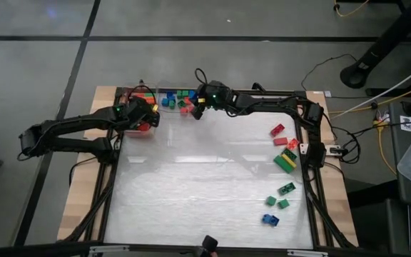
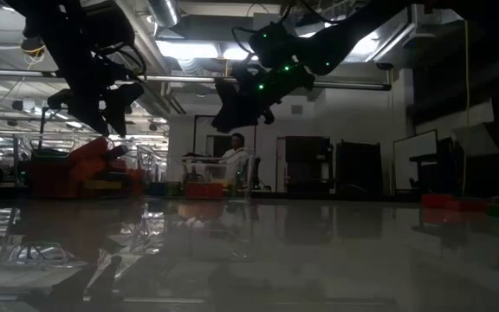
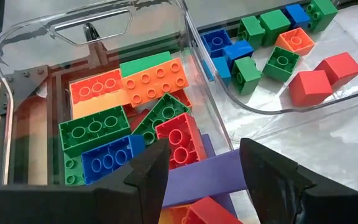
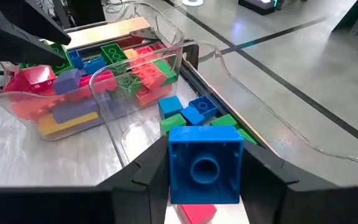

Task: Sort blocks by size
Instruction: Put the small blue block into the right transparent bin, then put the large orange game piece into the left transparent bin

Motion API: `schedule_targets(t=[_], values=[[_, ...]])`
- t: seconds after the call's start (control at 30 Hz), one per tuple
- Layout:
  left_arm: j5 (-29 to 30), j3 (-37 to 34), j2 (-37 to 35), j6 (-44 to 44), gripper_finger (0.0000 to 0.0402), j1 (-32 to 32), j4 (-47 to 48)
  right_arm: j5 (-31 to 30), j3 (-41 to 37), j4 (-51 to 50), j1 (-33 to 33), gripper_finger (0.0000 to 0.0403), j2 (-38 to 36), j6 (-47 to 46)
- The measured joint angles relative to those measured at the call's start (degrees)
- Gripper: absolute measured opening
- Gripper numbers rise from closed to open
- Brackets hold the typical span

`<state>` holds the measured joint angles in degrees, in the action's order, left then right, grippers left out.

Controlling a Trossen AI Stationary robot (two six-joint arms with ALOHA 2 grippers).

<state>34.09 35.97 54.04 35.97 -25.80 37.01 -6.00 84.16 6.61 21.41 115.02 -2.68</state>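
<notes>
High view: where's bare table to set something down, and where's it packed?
Free: the wide middle and near-left of the table, between the bins and the loose blocks along the right edge. Crowded: the far edge, where the two clear bins and both tools, left and right, bunch together.

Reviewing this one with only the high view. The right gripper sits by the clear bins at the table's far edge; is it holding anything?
Observer: Yes. The right wrist view shows the right gripper shut on a blue square block.
Operator: What is in the bin under the left gripper?
Observer: In the left wrist view, the left gripper hangs over a clear bin of long blocks in green, orange, blue and purple.
Operator: And the neighbouring bin?
Observer: The second bin shows short square blocks in blue, green, orange and red.
</notes>
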Motion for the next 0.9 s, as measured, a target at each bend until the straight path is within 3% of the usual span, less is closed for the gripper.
schedule_targets(t=[0.1, 0.23, 0.37, 0.67, 0.9], values=[[0.0, 0.0, 0.0, 0.0, 0.0182, 0.0, 0.0, -0.4, 0.0, -0.1, 0.0, 0.0182, 0.0, 0.0], [0.0, 0.0, 0.0, 0.0, 0.0182, 0.0, 0.0, -5.6, 0.0, -1.5, 0.0, 0.0233, -0.1, 0.0], [0.0, 0.0, 0.0, -0.2, 0.0182, 0.0, 0.0, -6.6, 0.0, -8.9, 0.2, 0.0264, -2.9, 0.0], [0.0, 0.0, 0.0, -1.4, 0.0182, 0.0, 0.0, -8.7, 0.1, -44.0, 1.0, 0.0257, -13.3, 0.0], [0.0, 0.0, 0.0, -1.4, 0.0182, 0.0, 0.0, -6.9, -1.5, -75.2, 4.7, 0.0241, -14.4, -5.1]])
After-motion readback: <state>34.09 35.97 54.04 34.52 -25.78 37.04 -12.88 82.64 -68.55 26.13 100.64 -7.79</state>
